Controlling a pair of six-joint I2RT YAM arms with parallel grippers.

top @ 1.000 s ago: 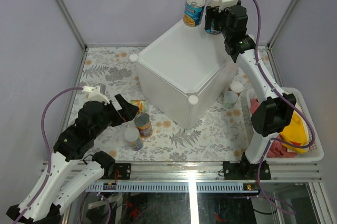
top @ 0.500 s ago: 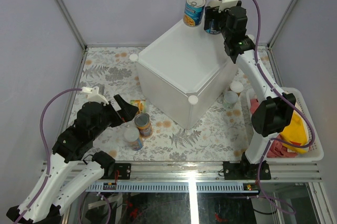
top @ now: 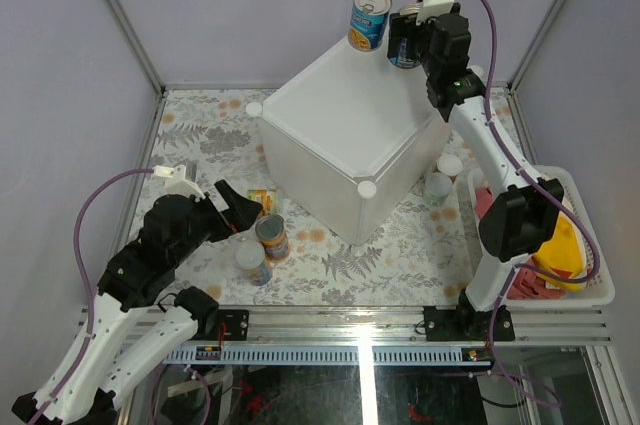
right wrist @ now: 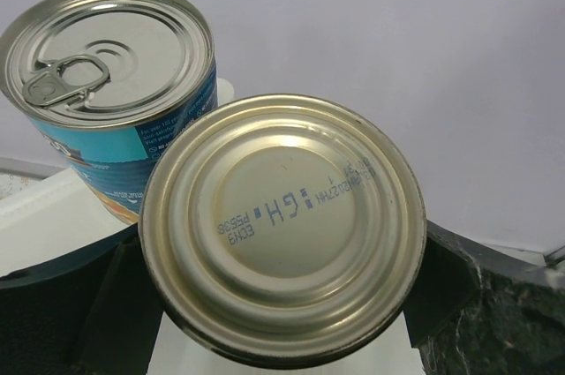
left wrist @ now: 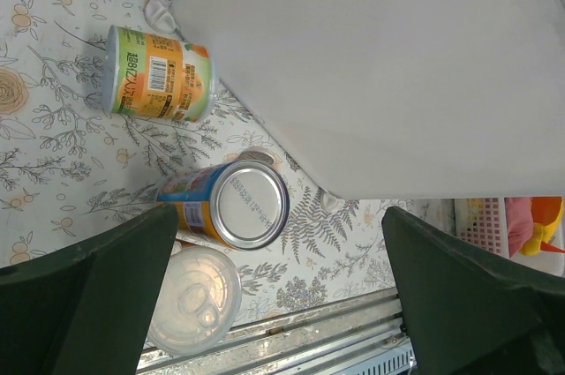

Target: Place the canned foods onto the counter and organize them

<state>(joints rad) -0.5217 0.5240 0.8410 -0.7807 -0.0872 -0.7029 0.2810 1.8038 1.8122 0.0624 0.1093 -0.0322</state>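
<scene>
The counter [top: 340, 135] is a white cube. A blue-labelled can [top: 369, 19] stands on its far corner. Beside that one, a second can [right wrist: 282, 225] stands on the counter top between the spread fingers of my right gripper [top: 405, 45], which is open with a sliver of white showing at each side. Left of the counter, on the floral mat, a silver-topped can [left wrist: 238, 206] and a white-lidded can [left wrist: 194, 300] stand upright. An orange-green can [left wrist: 159, 73] lies on its side there. My left gripper [left wrist: 282, 304] hovers open above them, holding nothing.
Two more white-lidded cans [top: 449, 167] [top: 437, 185] stand on the mat right of the counter. A white slatted basket [top: 590, 285] of coloured cloths sits at the right edge. Purple walls enclose the table, and a metal rail [top: 360, 330] runs along its near edge.
My right gripper's jaws have spread apart from the can on the counter's far corner. The left arm has barely shifted.
</scene>
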